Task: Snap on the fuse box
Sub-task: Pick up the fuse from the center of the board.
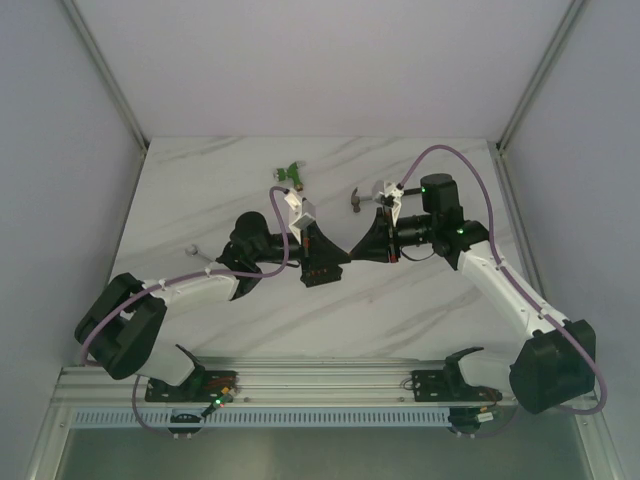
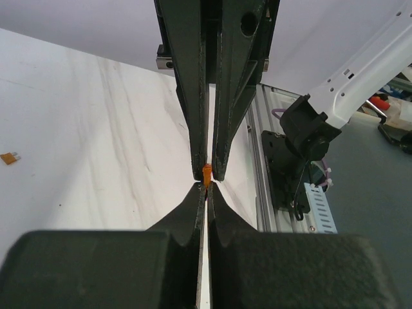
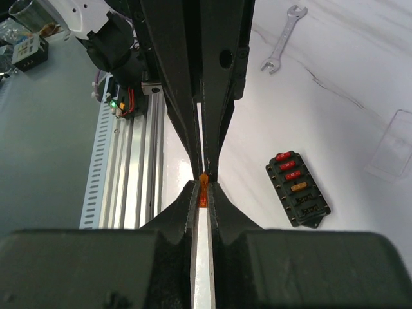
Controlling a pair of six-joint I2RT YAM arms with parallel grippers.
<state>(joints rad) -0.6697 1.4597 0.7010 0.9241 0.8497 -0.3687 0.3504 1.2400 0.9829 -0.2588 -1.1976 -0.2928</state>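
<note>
The fuse box [image 3: 297, 189] lies flat on the white marble table, black, with three red fuses and one orange one in its row; it shows in the top external view and in the right wrist view, to the right of my right gripper. My left gripper [image 1: 343, 257] and right gripper [image 1: 356, 252] meet tip to tip above the table's middle. A small orange fuse [image 3: 203, 187] sits between the right gripper's [image 3: 203, 183] jaws. Its other end [image 2: 206, 174] reaches into the tips of the left gripper [image 2: 206, 188]. Both pairs of jaws are closed to a thin slit.
A clear plastic lid [image 3: 393, 151] lies beyond the fuse box. A silver wrench [image 3: 283, 45] lies farther off. A loose orange fuse [image 2: 8, 158] lies on the table. A small hammer [image 1: 355, 200] and a green object [image 1: 290, 172] lie toward the back. The aluminium rail [image 1: 330, 380] runs along the near edge.
</note>
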